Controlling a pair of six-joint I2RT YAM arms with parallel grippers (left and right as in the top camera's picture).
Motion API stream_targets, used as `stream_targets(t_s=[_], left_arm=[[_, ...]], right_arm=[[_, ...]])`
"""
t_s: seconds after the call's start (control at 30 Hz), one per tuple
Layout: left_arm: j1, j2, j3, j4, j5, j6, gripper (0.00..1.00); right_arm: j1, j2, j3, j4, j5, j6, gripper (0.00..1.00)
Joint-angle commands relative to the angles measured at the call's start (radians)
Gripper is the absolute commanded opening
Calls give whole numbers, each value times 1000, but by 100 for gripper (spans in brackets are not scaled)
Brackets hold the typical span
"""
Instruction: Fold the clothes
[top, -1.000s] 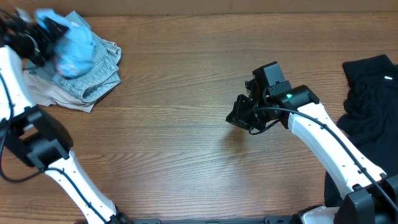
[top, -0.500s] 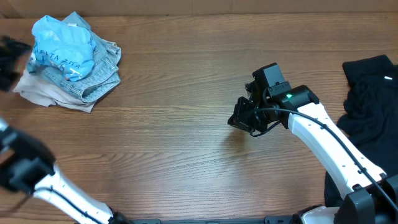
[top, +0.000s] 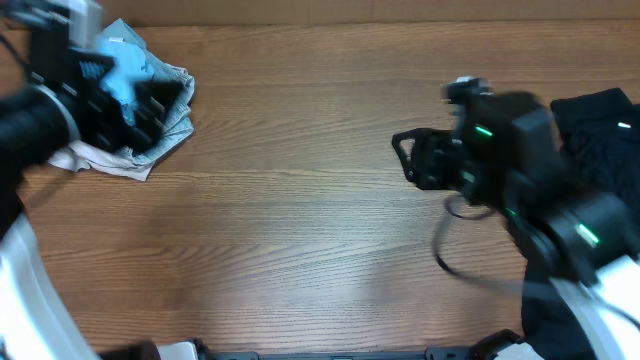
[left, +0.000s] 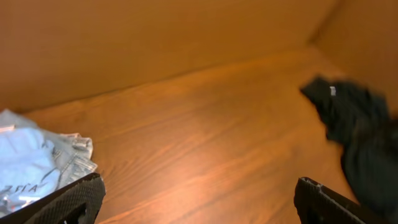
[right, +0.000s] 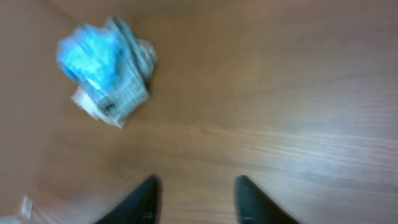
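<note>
Between garments, I judge: the T-shirt (top: 125, 68) lies bunched on shorts (top: 177, 118) far left, the black garment (top: 600, 130) far right. Left gripper (left: 199, 202) and right gripper (right: 196, 199) gape empty (nothing held). Next: spread 1 flat.

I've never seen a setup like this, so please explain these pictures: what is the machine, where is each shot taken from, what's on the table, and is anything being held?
These are two robot arms at a wooden table. One picture looks down from above; the other two come from a camera on each wrist. The left pincer and the right pincer both stand open, holding nothing. By the left arm lies a crumpled blue T-shirt on denim shorts and beige cloth. By the right arm lies a black garment.
</note>
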Motion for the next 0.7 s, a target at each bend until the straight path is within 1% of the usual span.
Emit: stream_targets(t_s=[0.0,0.07,0.17,0.3,0.53,0.57,0.67], left_arm=[[-153,-93,2,-23,-298,-26,100],[-213,-129,2,-33,-337,-42,100],[-260,-163,2,-50,-338,-42,100],[-260,-180,2,-77,-339,-42,100],[-260,-174,2,-77,-339,-42,100],[-260,-171,2,-77,-339,-42,100],[-260,-162,2,-77,-338,-42,100]], right_arm=[[1,-101,27,0,66,-33,100],[1,-146,27,-1,65,-33,100],[1,-200,27,-12,65,-33,100],[1,-225,27,-27,64,-32,100],[1,-219,27,-27,47,-26,100],[1,-219,27,-31,51,-35,100],[1,-219,27,-73,114,-152,100]])
